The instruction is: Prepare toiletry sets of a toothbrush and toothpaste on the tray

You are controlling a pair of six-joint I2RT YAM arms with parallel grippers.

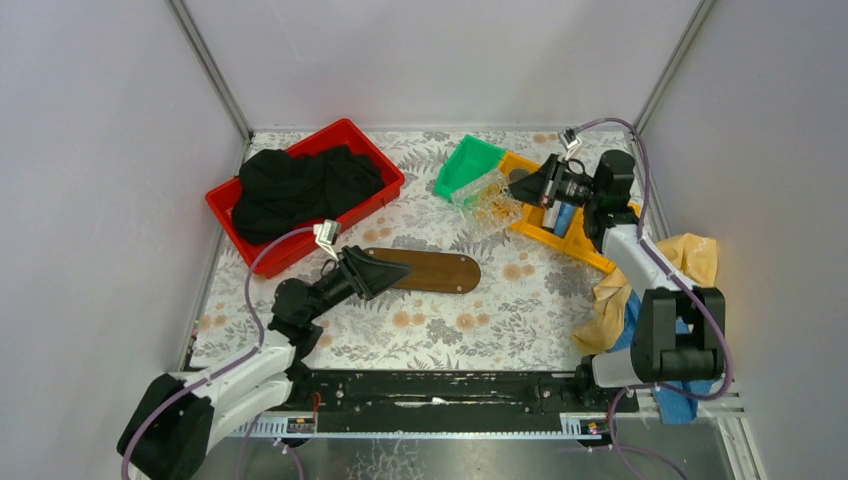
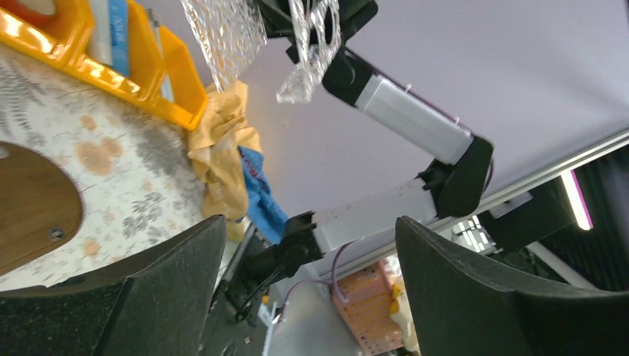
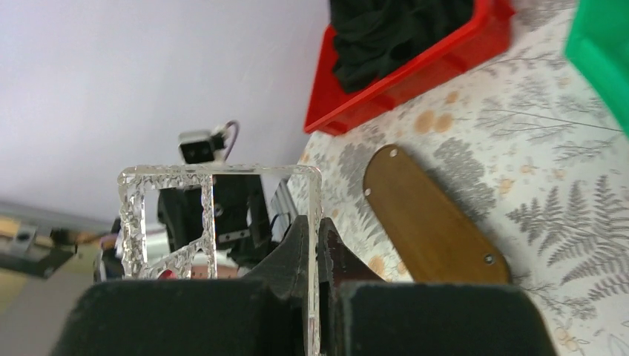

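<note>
2 grippers show in your views. Your left gripper (image 1: 392, 270) hovers with its fingers spread wide over the left end of the tray (image 1: 445, 272), which lies mid-table. Your right gripper (image 1: 518, 184), at the far right, pinches 1 wall of the clear holder (image 1: 487, 195), beside the green bin (image 1: 465, 165). A blue toothpaste tube (image 1: 562, 218) sits in the yellow bin (image 1: 590, 255).

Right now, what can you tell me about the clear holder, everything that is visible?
The clear holder is a boxy container of transparent plastic, with a rough, crystal-like texture on its square rim and walls. The right gripper is shut on one wall and holds it tilted, off the table, between the green bin and the yellow bin. Nothing else seems to touch it.
</note>
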